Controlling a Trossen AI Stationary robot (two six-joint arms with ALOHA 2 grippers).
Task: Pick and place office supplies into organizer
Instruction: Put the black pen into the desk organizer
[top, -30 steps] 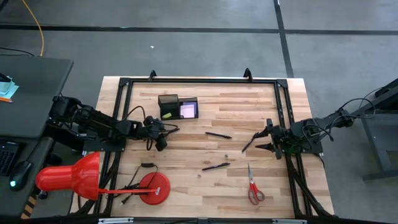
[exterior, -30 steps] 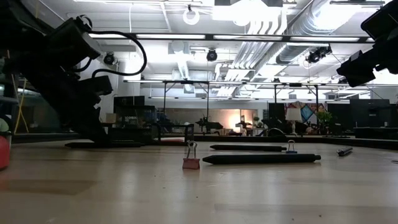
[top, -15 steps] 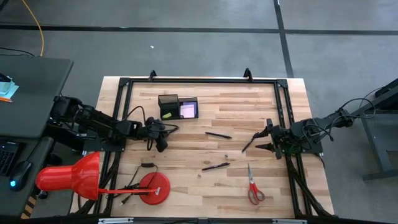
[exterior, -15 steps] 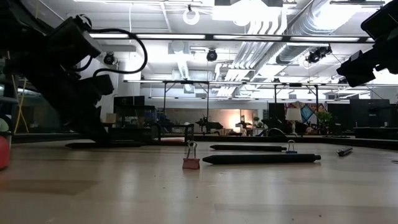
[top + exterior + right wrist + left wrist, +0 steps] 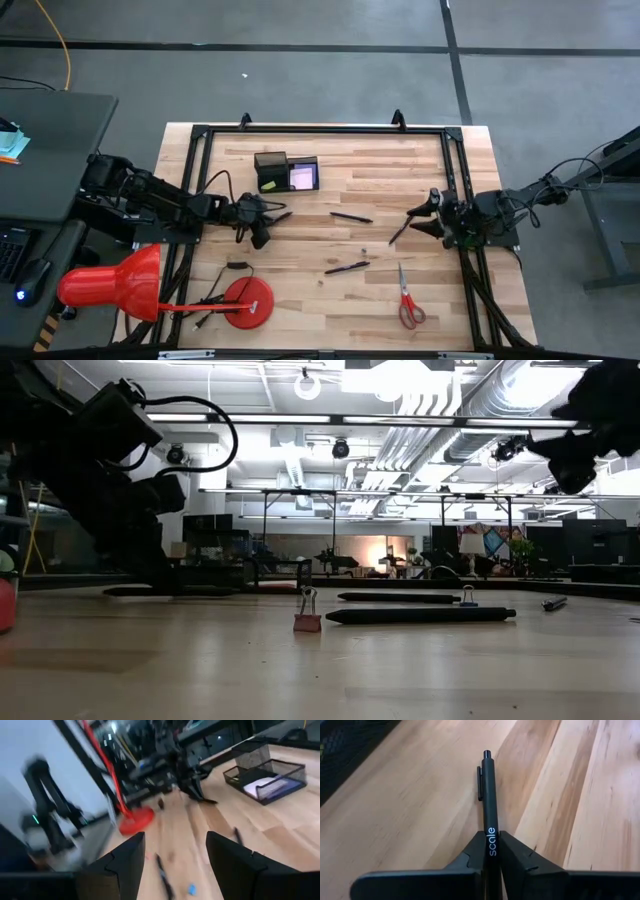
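My left jaws [image 5: 490, 862] are clenched on a black pen [image 5: 488, 805], pinched nearer its tip so the rear sticks out ahead, ready to carry. That pen sits low over the tabletop [image 5: 380, 300], just in front of the organizer [image 5: 287, 172], which already holds sticky pads. My right jaws [image 5: 175, 852] stand released, well right of the organizer, near another pen [image 5: 399, 231]. Scissors [image 5: 408, 302] lie farther off.

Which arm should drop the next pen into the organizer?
Left. The left gripper is already shut on a black pen and sits just below the organizer. The right gripper is open, empty and across the table.
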